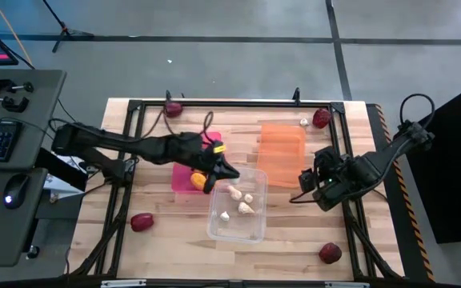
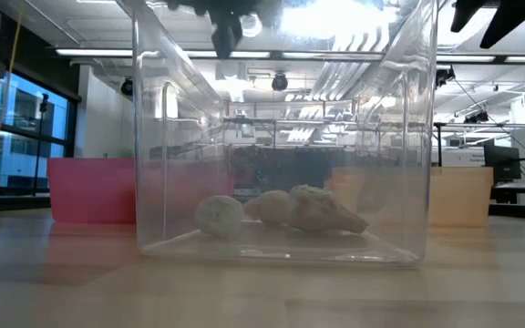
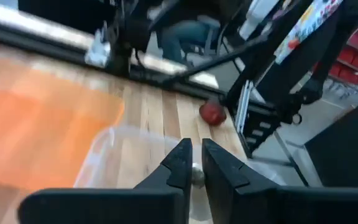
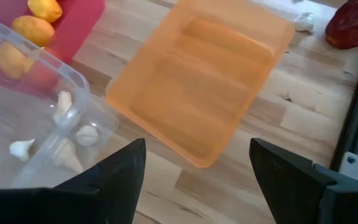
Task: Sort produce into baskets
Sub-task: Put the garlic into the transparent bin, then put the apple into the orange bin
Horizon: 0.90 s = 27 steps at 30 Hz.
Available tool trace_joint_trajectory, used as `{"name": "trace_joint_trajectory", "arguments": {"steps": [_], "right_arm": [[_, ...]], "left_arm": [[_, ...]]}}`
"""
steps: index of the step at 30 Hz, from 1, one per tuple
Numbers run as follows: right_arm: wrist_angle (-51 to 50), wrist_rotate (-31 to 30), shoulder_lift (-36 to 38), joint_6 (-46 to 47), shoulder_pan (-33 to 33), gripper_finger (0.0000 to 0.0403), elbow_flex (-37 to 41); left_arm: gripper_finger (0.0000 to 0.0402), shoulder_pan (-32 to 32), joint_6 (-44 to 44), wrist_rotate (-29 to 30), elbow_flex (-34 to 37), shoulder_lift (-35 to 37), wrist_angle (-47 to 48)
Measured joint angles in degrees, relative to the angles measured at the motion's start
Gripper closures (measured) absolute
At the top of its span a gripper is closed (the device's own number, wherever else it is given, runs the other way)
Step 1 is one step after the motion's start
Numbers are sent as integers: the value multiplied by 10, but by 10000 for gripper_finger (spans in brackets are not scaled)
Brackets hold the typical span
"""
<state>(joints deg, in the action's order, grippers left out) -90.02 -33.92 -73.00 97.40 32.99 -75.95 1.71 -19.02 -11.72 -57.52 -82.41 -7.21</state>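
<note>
Left tool point(image 1: 229, 174) sits over the far-left corner of the clear bin point(image 1: 256, 230), fingers together, nothing clamped in them. Right tool point(image 1: 309, 182) hangs off the right edge of the orange bin point(image 1: 282, 154), fingers apart, empty.

Key relation, my read: the loose produce is all out at the bench point(image 1: 174, 248) edges, well apart from both tools. Right arm is nearer the beet by the far right frame corner point(image 1: 321, 118), the garlic bulb beside it point(image 1: 303, 122) and the beet at the near right point(image 1: 330, 253). Left arm is nearer the beet at the far left point(image 1: 174, 108) and the one at the near left point(image 1: 142, 222). The beets are roundish, so approach angle shouldn't matter much.

Count:
- beets: 4, all loose on the bench, none binned
- garlic: 4 in the clear bin, 1 loose = 5
- lemons: 3 showing in the pink bin point(image 1: 184, 182), by the left arm; more could be hidden under it
- bins: 3; the orange one has nothing in it
</note>
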Motion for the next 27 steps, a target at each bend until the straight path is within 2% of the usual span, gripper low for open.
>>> {"name": "trace_joint_trajectory", "arguments": {"steps": [7,13,17,20,24,27], "right_arm": [[6,45,0,-16,0,126,0],[28,82,0,-24,0,126,0],[91,201,-8,-36,2,126,-1],[122,291,-38,-8,32,126,-1],[120,402,-102,121,89,126,-1],[155,444,-147,235,135,126,-1]], "left_arm": [[297,9,0,-64,0,-37,-4],[228,3,3,-76,-13,-26,20],[207,-38,40,-71,-49,20,69],[202,-77,61,-60,-59,61,90],[201,-130,56,-56,-59,109,98],[201,-156,50,-56,-59,136,104]]}}
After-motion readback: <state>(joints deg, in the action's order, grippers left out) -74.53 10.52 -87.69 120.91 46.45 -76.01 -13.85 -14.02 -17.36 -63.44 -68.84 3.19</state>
